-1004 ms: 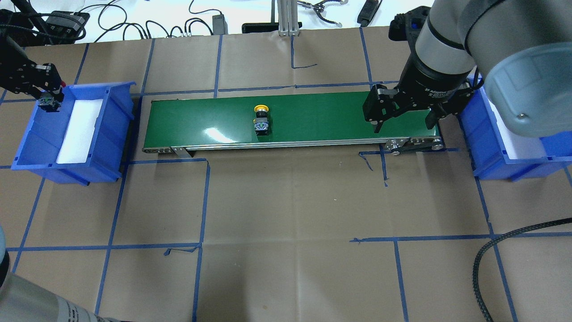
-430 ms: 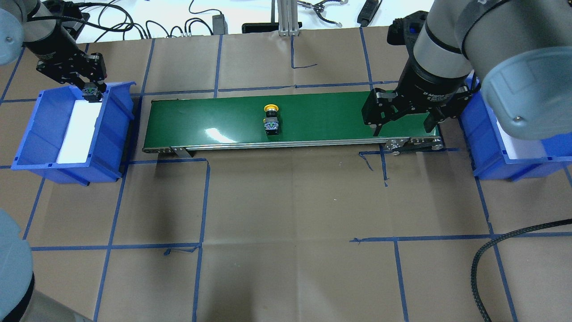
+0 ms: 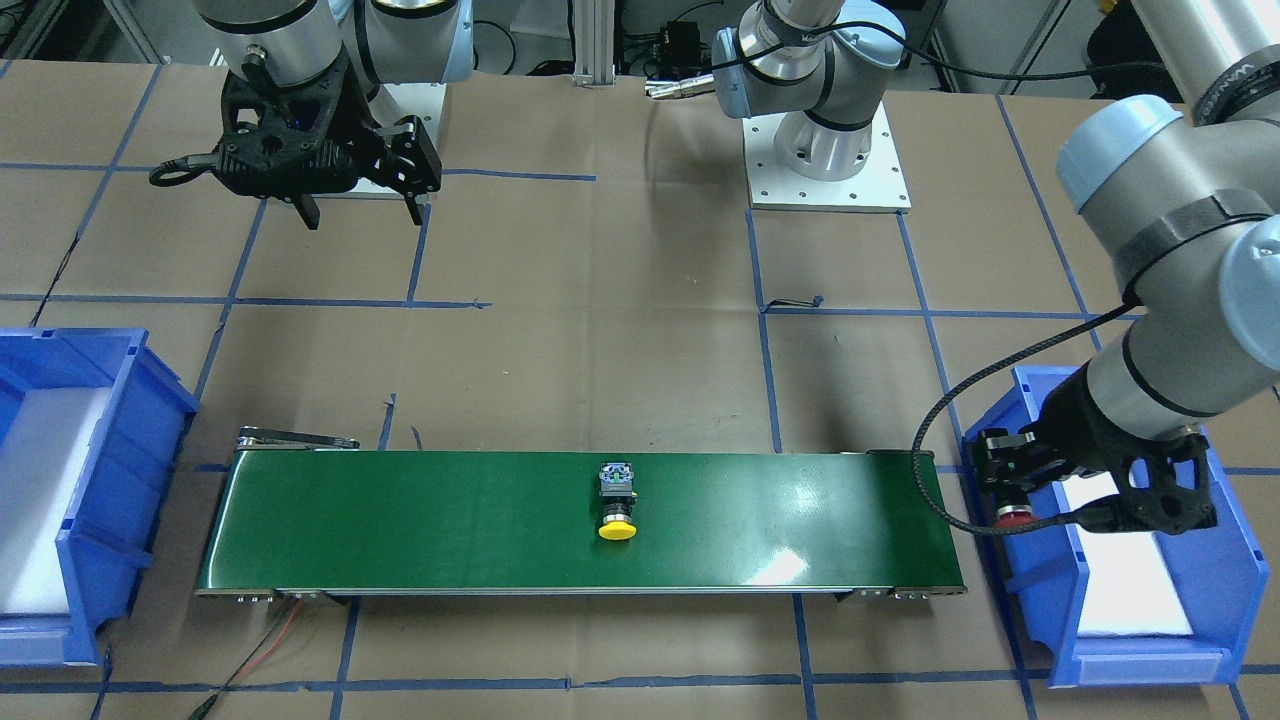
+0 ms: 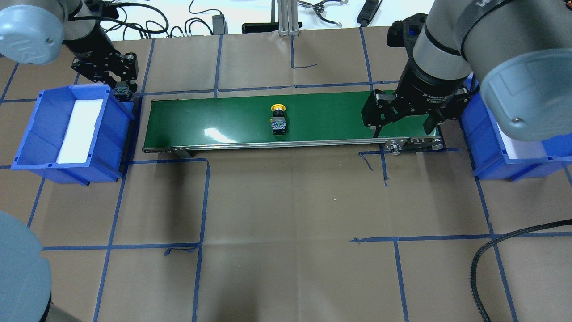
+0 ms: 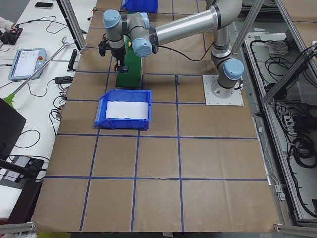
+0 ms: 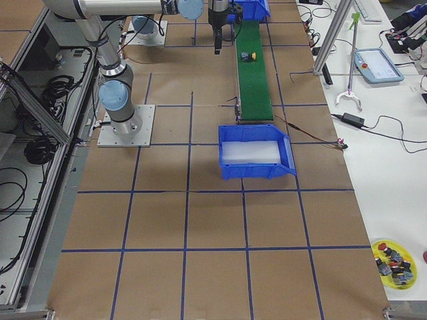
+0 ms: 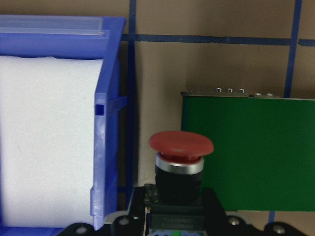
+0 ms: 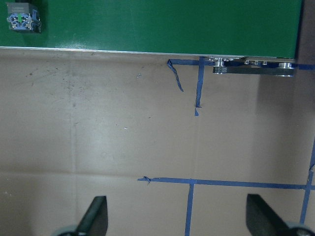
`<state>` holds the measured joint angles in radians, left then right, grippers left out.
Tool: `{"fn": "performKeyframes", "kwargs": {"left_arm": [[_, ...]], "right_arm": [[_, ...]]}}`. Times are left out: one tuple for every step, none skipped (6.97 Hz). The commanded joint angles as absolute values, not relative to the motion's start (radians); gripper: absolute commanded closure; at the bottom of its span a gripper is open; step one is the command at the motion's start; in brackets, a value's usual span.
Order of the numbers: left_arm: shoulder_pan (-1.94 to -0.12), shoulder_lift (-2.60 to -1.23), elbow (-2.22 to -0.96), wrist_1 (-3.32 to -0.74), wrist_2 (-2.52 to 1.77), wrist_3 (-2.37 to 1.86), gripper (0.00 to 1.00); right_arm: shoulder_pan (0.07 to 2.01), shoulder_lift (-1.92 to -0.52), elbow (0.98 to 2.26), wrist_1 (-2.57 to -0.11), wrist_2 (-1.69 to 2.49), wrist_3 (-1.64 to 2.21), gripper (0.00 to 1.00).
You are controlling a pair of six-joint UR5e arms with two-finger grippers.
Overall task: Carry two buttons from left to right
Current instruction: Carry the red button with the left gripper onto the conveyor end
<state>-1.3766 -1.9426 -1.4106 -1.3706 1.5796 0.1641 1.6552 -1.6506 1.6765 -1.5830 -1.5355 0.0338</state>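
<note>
The red button [image 7: 181, 167] is held cap-forward in my left gripper [image 4: 121, 91], which is shut on its black body. It hangs over the gap between the left blue bin [image 4: 40, 134] and the left end of the green conveyor belt [image 4: 214, 116]. The front-facing view shows the same red button [image 3: 1012, 515] by that bin's rim. The yellow button [image 4: 279, 120] lies on its side near mid-belt, also visible as the yellow button [image 3: 617, 500]. My right gripper [image 4: 404, 127] hangs open and empty over the bare table on the near side of the belt's right half.
The right blue bin [image 4: 482, 134] with white foam stands just past the belt's right end. A black braided cable [image 4: 491, 250] curls at the near right. Cables and tools lie along the far edge. A yellow dish of parts [image 6: 395, 261] sits on a side table.
My left gripper has carried the red button rightward, from the bin's left side to its right rim by the belt. The yellow button has ridden right along the belt. The right gripper barely moved.
</note>
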Motion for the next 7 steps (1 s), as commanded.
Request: {"fn": "performKeyframes", "kwargs": {"left_arm": [[-1.440,-1.963,-1.442,-1.364,1.575,0.080,0.95],[-1.443,-1.959,-1.483,-1.347,1.574,0.055,0.95],[-1.443,-1.962,-1.523,-1.307,1.574,0.052,0.95],[-1.445,-1.962,-1.560,-1.269,1.574,0.052,0.95],[-1.443,-1.970,-1.600,-1.184,1.574,0.063,0.95],[-1.443,-1.979,-1.630,-1.099,1.575,0.064,0.95],[-1.443,-1.989,-1.640,-1.060,1.575,0.064,0.95]], "right_arm": [[1.655,-1.651,1.677,-1.583,-1.536,0.034,0.00],[1.655,-1.651,1.677,-1.583,-1.537,0.034,0.00],[1.655,-1.651,1.677,-1.583,-1.539,0.034,0.00],[1.655,-1.651,1.677,-1.583,-1.539,0.034,0.00],[1.655,-1.651,1.677,-1.583,-1.539,0.034,0.00],[1.655,-1.651,1.677,-1.583,-1.540,0.034,0.00],[1.655,-1.651,1.677,-1.583,-1.540,0.034,0.00]]}}
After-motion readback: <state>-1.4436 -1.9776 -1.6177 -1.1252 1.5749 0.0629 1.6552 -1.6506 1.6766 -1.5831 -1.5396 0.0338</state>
